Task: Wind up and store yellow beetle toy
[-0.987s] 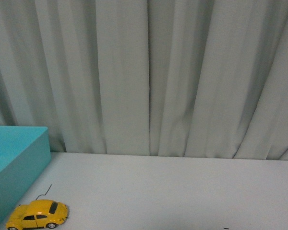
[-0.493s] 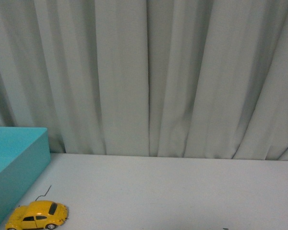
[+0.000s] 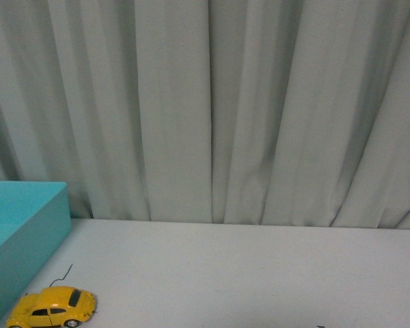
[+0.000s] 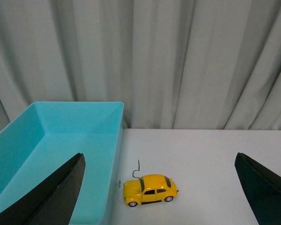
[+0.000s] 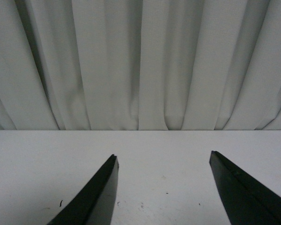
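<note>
Right now the yellow beetle toy (image 4: 150, 190) stands upright on its wheels on the white surface (image 3: 260, 273), just beside the turquoise bin (image 4: 113, 154) and outside it, close to the bin's long side wall. A thin dark wire (image 4: 137, 169) rises from the surface right behind the car, between the car and the curtain (image 3: 212, 102), also close to the bin wall. Whether the wire touches the car cannot be told. The bin is open at the top and its inside shows only bare turquoise walls and floor.

The left gripper (image 4: 158, 155) hangs above the surface with its two dark fingers (image 4: 56, 192) spread wide apart, one over the bin and the other well out to the far side of the car; it holds nothing, and the car lies between the two fingers, clear of both.

The right gripper (image 5: 163, 154) is also spread wide and holds nothing. It hangs over a bare stretch of the surface, well away from the bin, where a few small dark specks (image 5: 61, 203) lie.

The pale grey curtain hangs in folds along the far edge of the surface, behind the bin.
</note>
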